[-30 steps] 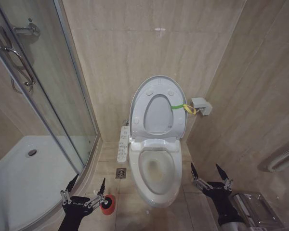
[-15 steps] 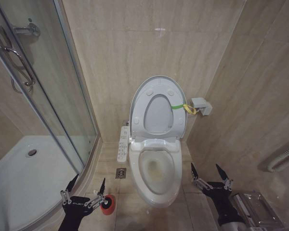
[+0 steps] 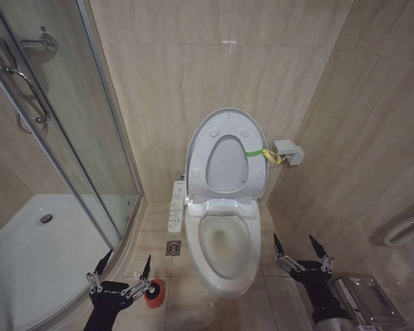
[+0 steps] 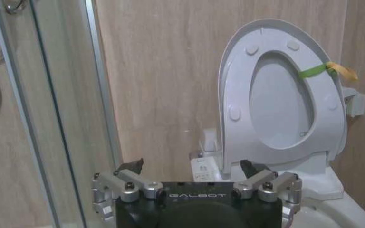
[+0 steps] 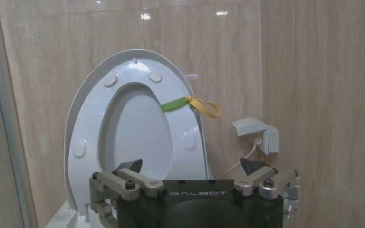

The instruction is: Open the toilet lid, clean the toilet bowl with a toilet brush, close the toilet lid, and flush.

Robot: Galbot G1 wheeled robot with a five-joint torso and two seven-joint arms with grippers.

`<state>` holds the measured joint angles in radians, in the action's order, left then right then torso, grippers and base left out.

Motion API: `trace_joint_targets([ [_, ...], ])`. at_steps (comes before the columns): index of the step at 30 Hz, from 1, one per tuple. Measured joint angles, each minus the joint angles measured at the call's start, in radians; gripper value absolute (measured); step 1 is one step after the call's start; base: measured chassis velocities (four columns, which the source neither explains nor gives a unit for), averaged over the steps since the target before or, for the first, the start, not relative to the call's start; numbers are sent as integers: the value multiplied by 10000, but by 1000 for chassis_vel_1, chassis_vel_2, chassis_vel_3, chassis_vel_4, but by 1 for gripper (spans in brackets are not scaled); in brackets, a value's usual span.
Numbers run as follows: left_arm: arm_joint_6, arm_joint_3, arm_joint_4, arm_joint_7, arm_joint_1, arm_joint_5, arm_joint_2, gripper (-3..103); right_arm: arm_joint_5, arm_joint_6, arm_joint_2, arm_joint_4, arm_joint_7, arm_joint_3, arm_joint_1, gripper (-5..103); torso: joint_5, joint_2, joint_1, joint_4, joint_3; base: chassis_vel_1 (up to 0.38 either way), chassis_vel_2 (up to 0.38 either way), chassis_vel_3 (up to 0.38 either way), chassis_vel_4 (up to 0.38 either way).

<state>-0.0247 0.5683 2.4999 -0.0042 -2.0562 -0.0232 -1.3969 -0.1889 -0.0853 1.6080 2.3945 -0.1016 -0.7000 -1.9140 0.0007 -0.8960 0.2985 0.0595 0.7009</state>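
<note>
The toilet lid [image 3: 226, 155] is stood up. Both the left gripper [image 3: 120, 271] and right gripper [image 3: 302, 250] are held spread, with nothing in them.

The toilet lid [image 3: 226, 155] is standing upright against the back wall, leaving the toilet bowl [image 3: 225, 243] open from above. To the left of the bowl, a control panel [image 3: 176, 205] is jutting out along its side, and the glass shower door [image 3: 69, 117] is closing off that flank. The red cup holder [image 3: 154, 292] is sitting on the floor strip between shower tray and bowl, just beside the left gripper [image 3: 122, 270], whose spread fingers are hanging over it. The right gripper [image 3: 301, 247], fingers also apart, is hovering in the narrow floor gap between bowl and side wall. A metal bin [image 3: 362, 298], possibly, is crowding the space behind it.
</note>
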Motion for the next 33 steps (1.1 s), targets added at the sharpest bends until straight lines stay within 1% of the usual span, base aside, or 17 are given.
trace_joint_targets([
  [33,0,0,0,0,0,0,0,99,0,0,0,0,0,0,0,100,0,0,0,0,0,0,0,0,0],
])
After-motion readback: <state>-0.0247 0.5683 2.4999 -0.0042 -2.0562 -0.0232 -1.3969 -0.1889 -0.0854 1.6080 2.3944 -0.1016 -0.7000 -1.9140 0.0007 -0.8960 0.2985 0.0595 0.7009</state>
